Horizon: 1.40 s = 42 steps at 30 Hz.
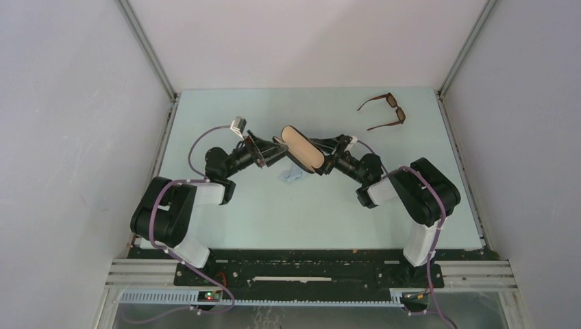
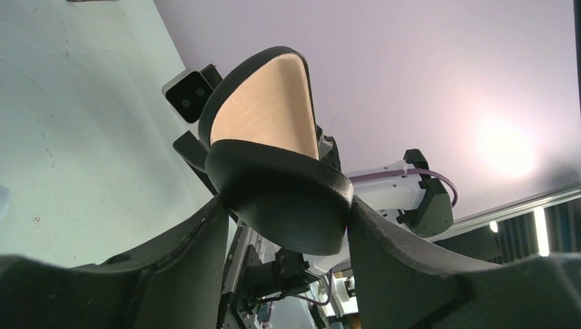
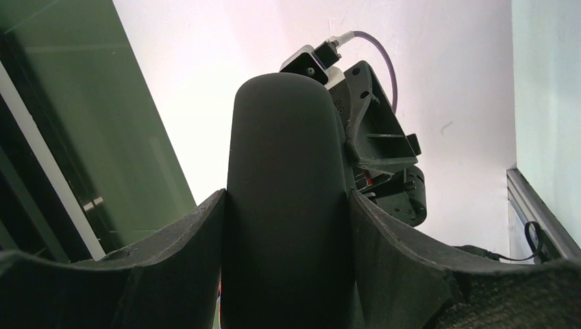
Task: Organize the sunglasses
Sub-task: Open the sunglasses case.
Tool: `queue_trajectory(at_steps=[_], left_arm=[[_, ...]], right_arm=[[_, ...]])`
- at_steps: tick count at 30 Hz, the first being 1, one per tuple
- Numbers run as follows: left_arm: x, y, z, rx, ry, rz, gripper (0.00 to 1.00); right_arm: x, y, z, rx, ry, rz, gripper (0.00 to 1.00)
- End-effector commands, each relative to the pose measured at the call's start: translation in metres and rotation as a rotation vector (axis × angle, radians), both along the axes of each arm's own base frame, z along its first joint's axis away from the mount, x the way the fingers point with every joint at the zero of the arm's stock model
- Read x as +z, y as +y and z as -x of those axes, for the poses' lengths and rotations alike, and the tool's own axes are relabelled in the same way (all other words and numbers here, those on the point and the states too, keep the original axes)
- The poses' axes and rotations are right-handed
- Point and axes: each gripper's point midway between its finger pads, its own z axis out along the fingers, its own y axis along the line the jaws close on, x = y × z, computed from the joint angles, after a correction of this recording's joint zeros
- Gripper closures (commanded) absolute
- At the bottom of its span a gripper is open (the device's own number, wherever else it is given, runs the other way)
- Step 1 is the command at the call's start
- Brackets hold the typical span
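Note:
The brown-framed sunglasses (image 1: 384, 111) lie unfolded on the table at the far right, away from both arms. The oblong black case (image 1: 302, 148) with tan lining is held above the middle of the table between both grippers. My left gripper (image 1: 277, 149) is shut on the case's left end. In the left wrist view the case (image 2: 274, 137) is open, its tan inside showing, with its black shell clamped at my left gripper (image 2: 284, 219). My right gripper (image 1: 329, 157) is shut on the case's other end. In the right wrist view the black shell (image 3: 288, 205) fills my right gripper (image 3: 288, 229).
A small pale blue cloth (image 1: 291, 176) lies on the table just below the held case. The table (image 1: 226, 226) is walled by white panels at left, right and back. The arm bases stand at the near edge.

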Motion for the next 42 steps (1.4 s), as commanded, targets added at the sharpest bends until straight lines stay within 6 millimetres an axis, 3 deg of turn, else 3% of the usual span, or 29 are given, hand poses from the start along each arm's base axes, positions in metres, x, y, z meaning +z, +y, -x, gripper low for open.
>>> queue_trajectory(at_steps=[1,8,27,42], left_arm=[[0.017,-0.006,0.03,-0.087,-0.129,0.009,1.0],[0.013,-0.005,0.032,-0.084,-0.137,-0.003,1.0],[0.01,-0.005,0.036,-0.087,-0.162,-0.017,1.0],[0.014,-0.005,0.037,-0.089,-0.19,-0.02,1.0]], right_arm=[[0.013,0.002,-0.001,0.061,0.205,-0.158,1.0],[0.01,0.002,-0.002,0.068,0.234,-0.166,1.0],[-0.001,-0.003,-0.011,0.051,0.273,-0.164,0.76],[-0.007,-0.009,-0.018,0.038,0.294,-0.166,0.69]])
